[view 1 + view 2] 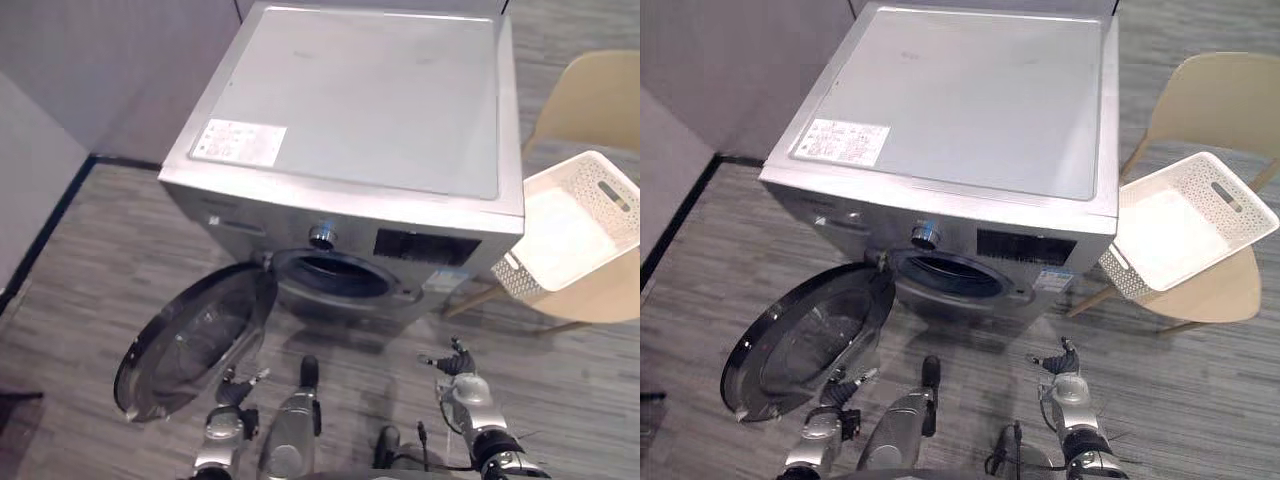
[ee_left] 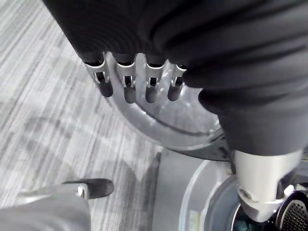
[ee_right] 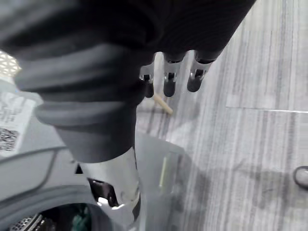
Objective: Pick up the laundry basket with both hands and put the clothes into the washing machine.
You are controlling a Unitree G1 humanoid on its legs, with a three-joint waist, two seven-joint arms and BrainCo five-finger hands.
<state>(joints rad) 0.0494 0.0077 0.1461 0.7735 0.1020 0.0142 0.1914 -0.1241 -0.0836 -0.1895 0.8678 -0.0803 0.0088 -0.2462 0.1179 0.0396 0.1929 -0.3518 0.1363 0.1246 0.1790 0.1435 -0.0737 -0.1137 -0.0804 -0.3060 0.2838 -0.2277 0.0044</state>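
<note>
Left hand and right hand hang empty, fingers loosely apart, before the open washing machine. Laundry basket sits on a chair

white basket tilted on chair; washer door open

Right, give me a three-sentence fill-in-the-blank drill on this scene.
1. The washing machine has its door swung ____.
2. The white laundry basket sits on a beige ____.
3. The left hand and right hand, low in front of the machine, hold ____.

Missing words: open; chair; nothing.
</note>
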